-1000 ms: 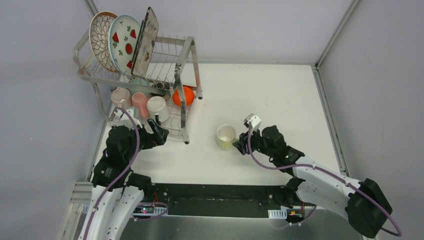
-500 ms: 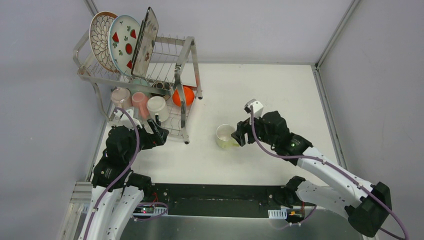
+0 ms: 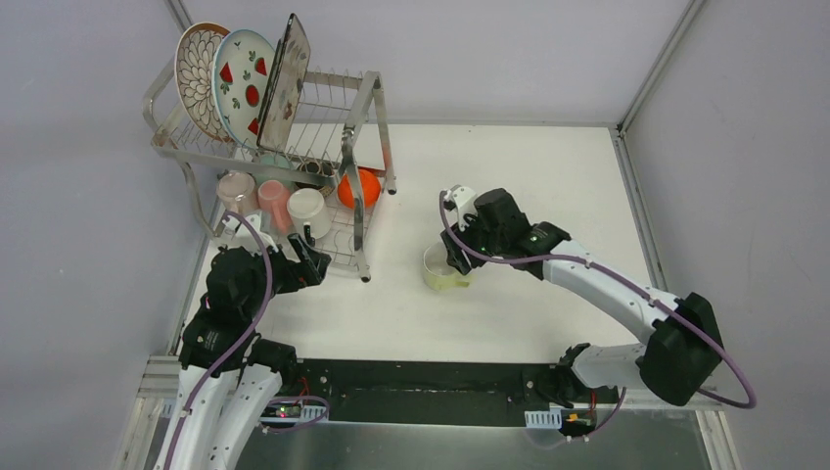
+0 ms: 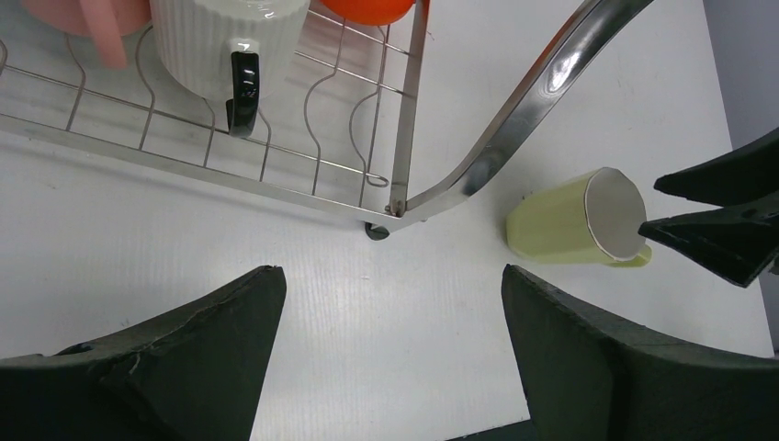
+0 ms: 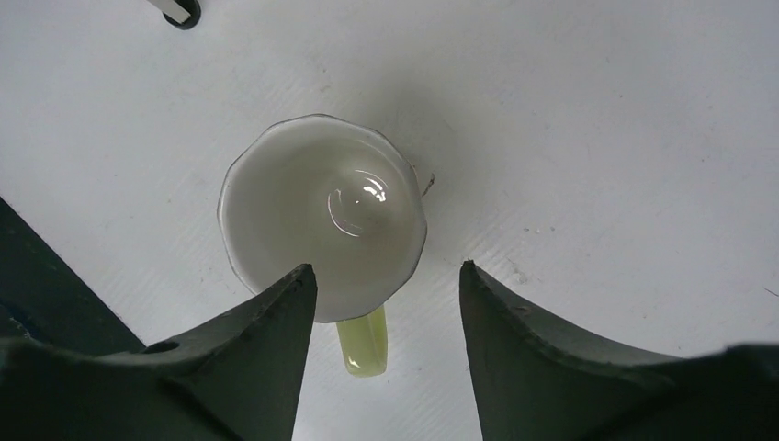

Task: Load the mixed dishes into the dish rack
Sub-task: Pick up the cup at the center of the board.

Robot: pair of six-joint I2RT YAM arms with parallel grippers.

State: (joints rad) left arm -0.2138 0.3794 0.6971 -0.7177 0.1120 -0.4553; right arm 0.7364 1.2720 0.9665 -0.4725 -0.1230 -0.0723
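1. Yellow mug (image 3: 442,266): pale glazed ceramic with a faceted wall, a slightly scalloped rim and a glossy white inside. It holds nothing. It has a small loop handle on the side.
2. Location: it stands upright, mouth up, on the white counter (image 3: 548,176), well apart from the dish rack (image 3: 362,127) and to its right.
3. Right end effector (image 5: 388,276): jaws apart, gripping nothing. It points down over the mug, with one finger over the rim and the other off to the side, and the handle lies between them. I can't tell whether it touches the rim.
4. Left end effector (image 4: 390,276): jaws spread wide and empty, hovering over bare counter just beside the rack's front corner leg.
5. Rack: shiny tubular steel frame with thin wavy wire slots, in two tiers.
6. Upper tier holds three plates on edge, side by side: the petal-pattern round plate (image 3: 196,73), the red-fruit round plate (image 3: 240,83) and the flowered square plate (image 3: 284,83).
7. Lower tier, left to right:
   - lilac mug (image 3: 235,188)
   - pink mug (image 3: 274,201)
   - white mug (image 4: 225,37), which has a ribbed wall and a black handle
   - orange bowl (image 3: 357,186), at the right end behind the frame post
8. The dishes behind the mugs are too hidden to identify.
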